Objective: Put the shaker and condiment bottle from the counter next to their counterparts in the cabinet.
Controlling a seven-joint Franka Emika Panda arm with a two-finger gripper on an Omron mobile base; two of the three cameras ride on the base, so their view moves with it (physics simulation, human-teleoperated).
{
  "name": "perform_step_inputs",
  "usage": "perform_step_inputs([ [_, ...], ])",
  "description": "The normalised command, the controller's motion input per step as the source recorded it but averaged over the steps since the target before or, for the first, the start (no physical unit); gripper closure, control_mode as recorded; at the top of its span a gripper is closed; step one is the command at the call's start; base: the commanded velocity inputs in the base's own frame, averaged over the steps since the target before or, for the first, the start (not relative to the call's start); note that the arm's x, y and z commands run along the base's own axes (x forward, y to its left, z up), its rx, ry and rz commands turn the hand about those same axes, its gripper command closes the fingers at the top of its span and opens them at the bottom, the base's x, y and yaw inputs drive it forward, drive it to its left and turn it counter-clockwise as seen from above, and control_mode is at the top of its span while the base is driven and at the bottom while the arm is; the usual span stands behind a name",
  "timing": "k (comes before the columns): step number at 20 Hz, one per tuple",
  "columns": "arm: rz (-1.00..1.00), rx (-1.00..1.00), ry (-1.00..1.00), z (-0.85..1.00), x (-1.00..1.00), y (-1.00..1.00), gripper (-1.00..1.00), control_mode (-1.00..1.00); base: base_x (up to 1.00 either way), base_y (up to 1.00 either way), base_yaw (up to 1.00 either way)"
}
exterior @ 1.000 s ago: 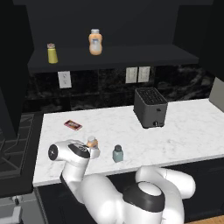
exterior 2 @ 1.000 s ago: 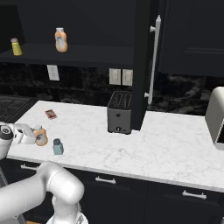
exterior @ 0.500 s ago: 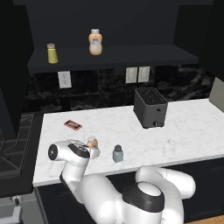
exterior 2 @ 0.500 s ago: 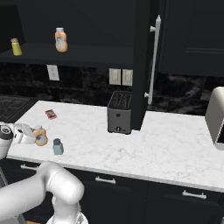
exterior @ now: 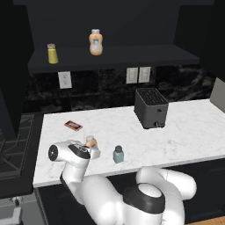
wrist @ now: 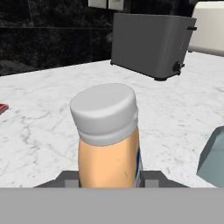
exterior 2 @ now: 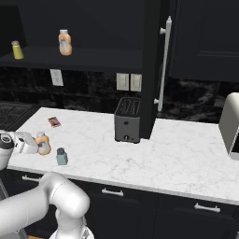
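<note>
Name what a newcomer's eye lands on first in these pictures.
The white arm reaching low at the counter's left front, its gripper closed around the orange condiment bottle standing there. Just to the bottle's right stands the small blue-grey shaker. Above, a yellow shaker and a matching orange bottle stand on the dark cabinet shelf.

Flat, even rendered light falls from above: the white worktop reads bright, while the cabinet and backsplash stay nearly black. Shadows are faint and soft under the toaster. No glare; textures look slightly soft and pixelated close up.
</note>
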Motion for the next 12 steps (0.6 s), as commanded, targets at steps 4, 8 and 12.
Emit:
perform_step_inputs([
  [4,0.00,0.00,0.00,0.00,0.00,0.00,1.00,-1.00,0.00,0.00,0.00],
  [8,0.00,0.00,0.00,0.00,-0.03,0.00,1.00,-1.00,0.00,0.00,0.00],
  [12,0.00,0.00,-0.01,0.27,-0.08,0.00,1.00,-1.00,0.00,0.00,0.00],
])
